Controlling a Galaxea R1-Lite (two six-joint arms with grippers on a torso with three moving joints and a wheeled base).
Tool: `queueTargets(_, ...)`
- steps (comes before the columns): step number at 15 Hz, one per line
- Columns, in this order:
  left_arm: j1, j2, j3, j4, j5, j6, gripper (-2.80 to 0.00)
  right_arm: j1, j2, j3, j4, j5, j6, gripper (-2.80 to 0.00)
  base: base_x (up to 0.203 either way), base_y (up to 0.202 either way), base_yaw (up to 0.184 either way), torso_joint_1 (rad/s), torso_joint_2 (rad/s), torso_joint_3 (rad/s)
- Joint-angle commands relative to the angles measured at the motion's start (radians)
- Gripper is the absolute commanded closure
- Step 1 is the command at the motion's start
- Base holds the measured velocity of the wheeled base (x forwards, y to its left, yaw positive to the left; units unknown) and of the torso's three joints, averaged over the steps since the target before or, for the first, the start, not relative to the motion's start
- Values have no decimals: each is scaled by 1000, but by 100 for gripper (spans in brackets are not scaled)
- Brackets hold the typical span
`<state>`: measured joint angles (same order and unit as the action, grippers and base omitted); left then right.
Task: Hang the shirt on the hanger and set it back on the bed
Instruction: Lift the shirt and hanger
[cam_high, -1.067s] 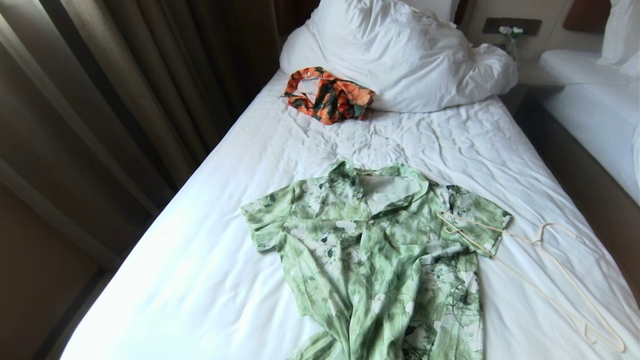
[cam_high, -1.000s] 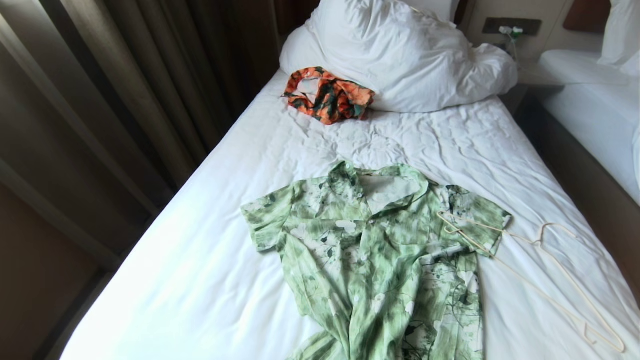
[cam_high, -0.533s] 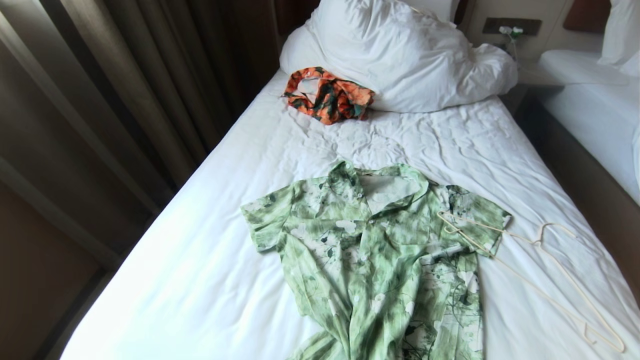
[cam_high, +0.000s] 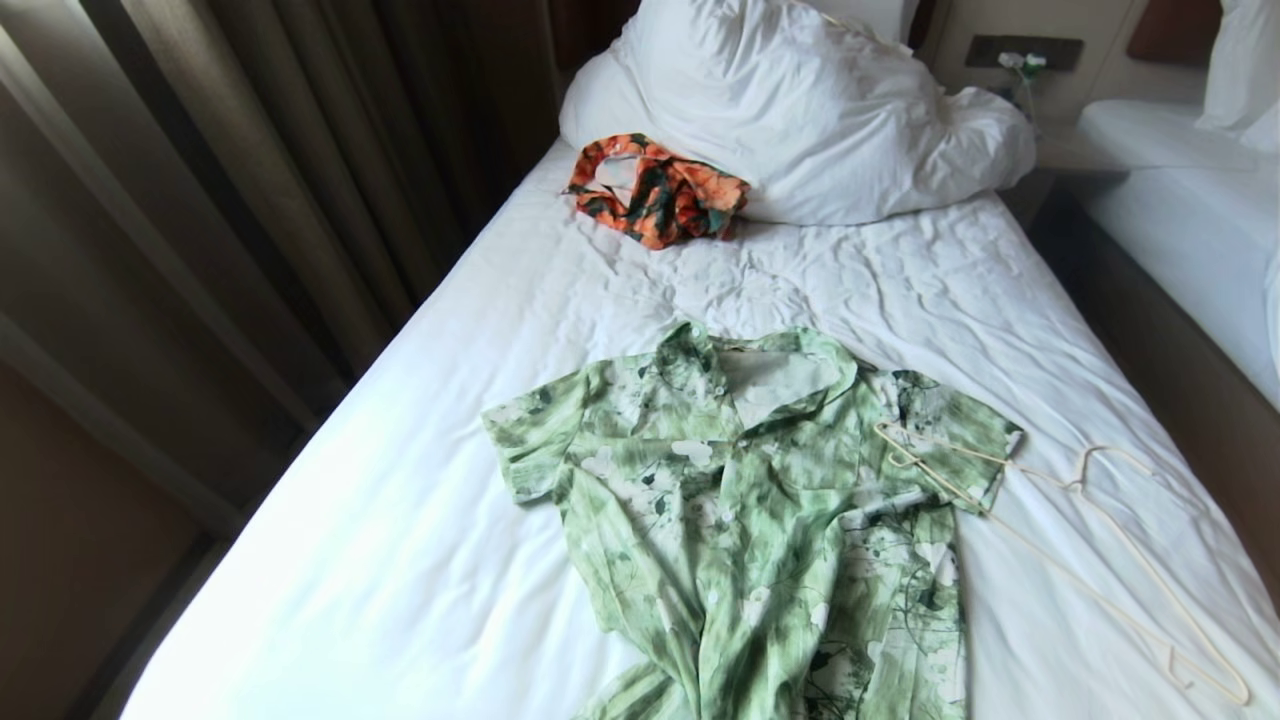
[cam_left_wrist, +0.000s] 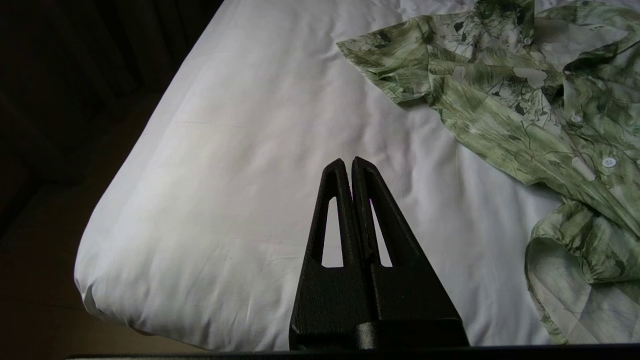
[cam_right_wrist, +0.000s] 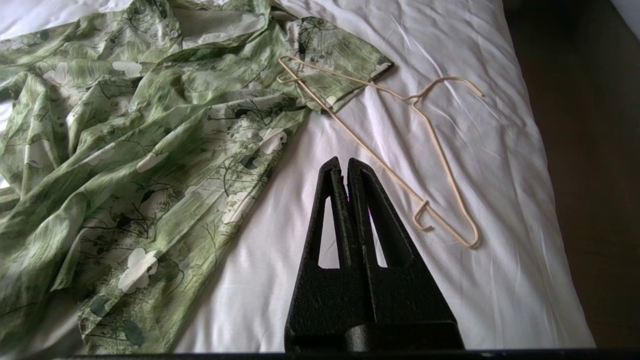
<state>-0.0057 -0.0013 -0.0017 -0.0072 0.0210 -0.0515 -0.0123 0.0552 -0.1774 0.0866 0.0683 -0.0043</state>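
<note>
Nothing is picked up yet: shirt and hanger both lie loose on the bed.
Largest first, the bed (cam_high: 420, 520) carries the shirt (cam_high: 760, 520) spread collar-up, likely for easy threading; the hanger (cam_right_wrist: 400, 150) lies just beyond the right gripper (cam_right_wrist: 345, 161), one end on a sleeve. Both grippers hover low, fingers together and empty; the left gripper (cam_left_wrist: 348, 161) has the shirt off to its side.

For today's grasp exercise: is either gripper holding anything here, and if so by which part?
Nothing is held. The left gripper and right gripper are shut on nothing above the bed.
</note>
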Motion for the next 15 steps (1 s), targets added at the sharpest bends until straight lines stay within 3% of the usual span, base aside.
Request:
queueTargets(1, 0, 1, 0, 0, 0, -1, 0, 0, 70, -39, 3, 6, 0, 0, 0, 0, 0, 0, 0, 0)
queueTargets(4, 0, 1, 0, 0, 0, -1, 0, -1, 229, -124, 2, 12, 17, 0, 0, 0, 0, 0, 0, 0)
queueTargets(11, 1, 1, 0, 0, 0, -1, 0, -2, 702, -386, -12, 55, 171, 0, 0, 0, 0, 0, 0, 0)
queueTargets(15, 0, 1, 0, 0, 0, -1, 0, -20, 1053, -433, -159, 76, 279, 0, 0, 0, 0, 0, 0, 0)
